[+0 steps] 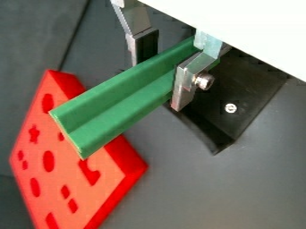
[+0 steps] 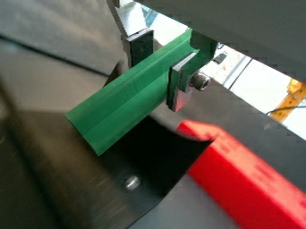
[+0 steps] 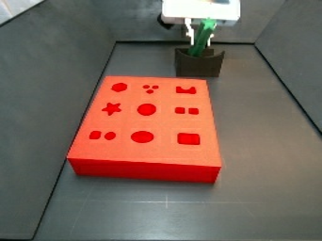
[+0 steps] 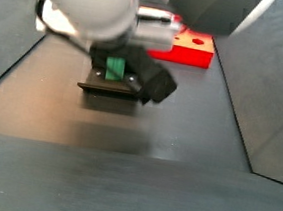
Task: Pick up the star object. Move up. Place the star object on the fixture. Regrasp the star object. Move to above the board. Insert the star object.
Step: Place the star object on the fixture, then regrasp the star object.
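Star peg pinched near its middle, hanging over the fixture, with a real chance of twisting in the grip.

The star object (image 1: 114,106), a long slim green peg with ridged, star-profile sides, is held near its middle between the silver fingers (image 1: 188,82) of the gripper (image 1: 165,63), which press on its flanks; both ends jut free. In a side view the peg (image 3: 198,36) hangs just over the dark fixture (image 3: 199,62), which stands well behind the red board (image 3: 145,127). I cannot tell whether it touches the notch yet. With so much overhang, any nudge against the fixture's wall could swivel or slide the peg between the pads, spoiling the regrasp and later alignment with the star hole (image 3: 111,108).
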Available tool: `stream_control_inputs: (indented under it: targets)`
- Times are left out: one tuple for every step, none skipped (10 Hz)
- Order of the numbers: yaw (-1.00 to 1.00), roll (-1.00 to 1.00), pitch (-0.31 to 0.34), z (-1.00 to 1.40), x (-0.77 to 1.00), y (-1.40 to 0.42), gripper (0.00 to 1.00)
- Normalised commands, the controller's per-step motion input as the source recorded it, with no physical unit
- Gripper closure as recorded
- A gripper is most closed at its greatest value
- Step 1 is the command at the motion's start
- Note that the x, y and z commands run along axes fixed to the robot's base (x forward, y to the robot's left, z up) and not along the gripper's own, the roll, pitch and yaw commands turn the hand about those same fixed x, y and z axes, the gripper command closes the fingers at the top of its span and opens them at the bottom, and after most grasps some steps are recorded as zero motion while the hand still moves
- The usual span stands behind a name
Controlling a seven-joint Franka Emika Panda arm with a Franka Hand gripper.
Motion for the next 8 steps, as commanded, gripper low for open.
stream_control_inputs:
  targets:
    - [-0.18, -0.18, -0.035, -0.59, 0.12, 0.08, 1.00]
    - [-0.16, -0.17, -0.049, -0.47, 0.11, 0.07, 1.00]
    - [-0.12, -0.15, -0.063, -0.30, 0.08, 0.07, 1.00]
    - [-0.09, -0.15, -0.070, -0.25, 0.08, 0.06, 1.00]
    - [-0.06, -0.14, -0.071, -0.24, 0.08, 0.07, 1.00]
    - [-0.05, -0.14, -0.070, -0.24, 0.08, 0.07, 1.00]
    - [0.00, 0.00, 0.000, 0.00, 0.00, 0.00, 0.00]
    - [0.01, -0.02, 0.049, 1.00, 0.00, 0.00, 0.00]
